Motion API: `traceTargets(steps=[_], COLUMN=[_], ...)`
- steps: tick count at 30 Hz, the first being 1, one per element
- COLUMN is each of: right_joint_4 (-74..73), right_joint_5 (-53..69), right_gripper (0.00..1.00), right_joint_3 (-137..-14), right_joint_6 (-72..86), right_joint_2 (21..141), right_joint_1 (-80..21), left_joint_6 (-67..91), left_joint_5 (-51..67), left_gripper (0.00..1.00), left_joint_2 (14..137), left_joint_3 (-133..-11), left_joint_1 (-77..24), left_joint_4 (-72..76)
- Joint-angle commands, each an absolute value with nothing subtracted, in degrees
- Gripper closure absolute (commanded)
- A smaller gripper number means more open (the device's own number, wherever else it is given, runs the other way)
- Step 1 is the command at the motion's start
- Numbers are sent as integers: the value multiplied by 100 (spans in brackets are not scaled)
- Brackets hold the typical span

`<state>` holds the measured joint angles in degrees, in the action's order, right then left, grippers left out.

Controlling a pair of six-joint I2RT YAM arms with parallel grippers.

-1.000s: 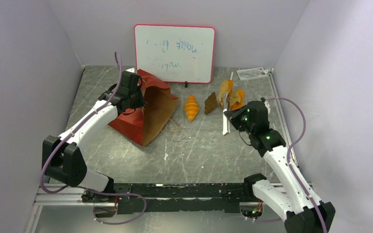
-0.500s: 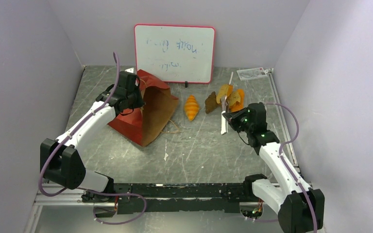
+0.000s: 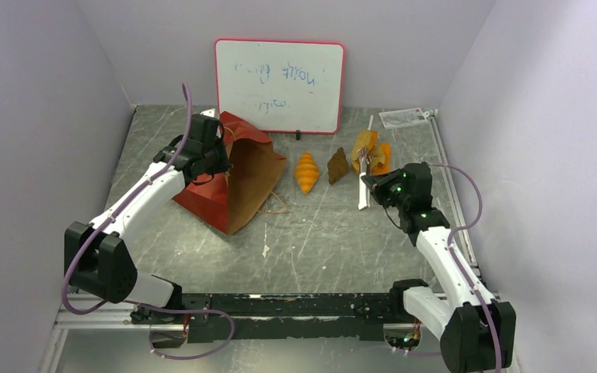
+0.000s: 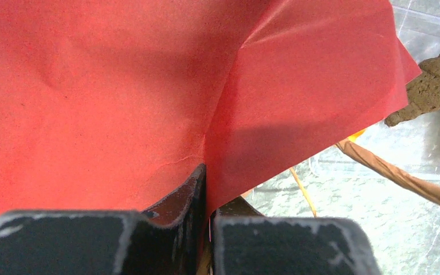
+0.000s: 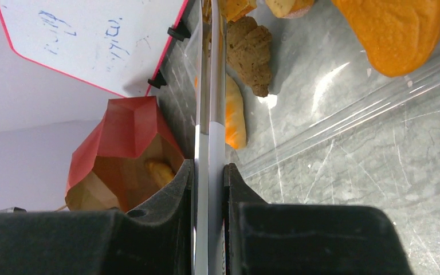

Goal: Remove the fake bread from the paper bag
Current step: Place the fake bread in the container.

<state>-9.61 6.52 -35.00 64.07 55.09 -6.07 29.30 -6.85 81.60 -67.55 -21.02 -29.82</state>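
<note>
Paper bag [image 3: 237,183] on its side, far-left part of tabletop [image 3: 319,241], red base toward left edge, brown mouth toward centre. Left end effector [image 4: 206,172] clenched on fold of bag's red paper. One yellow-orange piece [image 5: 160,170] visible inside bag mouth. Outside bag, near far edge, right of centre: croissant [image 3: 306,171], dark brown piece [image 3: 337,165], orange loaf [image 3: 381,155] beside tan slices. Right end effector [image 3: 369,183] clamped on white-handled metal tongs [image 3: 363,194], just beside loaf. Whiteboard [image 3: 280,85] upright at far edge.
</note>
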Motion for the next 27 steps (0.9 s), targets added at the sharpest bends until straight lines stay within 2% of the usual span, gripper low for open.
traceTargets(steps=[1, 12, 16, 22, 27], right_joint_4=[-499, 409, 482, 221, 33], right_joint_5=[842, 1335, 1454, 1480, 1529], right_gripper=[100, 100, 93, 67, 65], right_joint_3=[-3577, -3201, -3175, -3178, -3164], right_joint_6=[6350, 6702, 6739, 6613, 6551], right_joint_2=[5610, 6363, 6527, 6345, 6151], right_joint_1=[-480, -350, -303, -247, -221], left_joint_6=[2911, 2955, 2975, 3001, 3045], left_joint_5=[-510, -501, -510, -527, -515], left_gripper=[90, 90, 90, 90, 90], left_joint_2=[8174, 8309, 8348, 8327, 8310], left_joint_3=[-6855, -6820, -6812, -6793, -6776], left_joint_1=[-2046, -2048, -2048, -2048, -2045], left_joint_4=[-2905, -2831, -2815, -2797, -2802])
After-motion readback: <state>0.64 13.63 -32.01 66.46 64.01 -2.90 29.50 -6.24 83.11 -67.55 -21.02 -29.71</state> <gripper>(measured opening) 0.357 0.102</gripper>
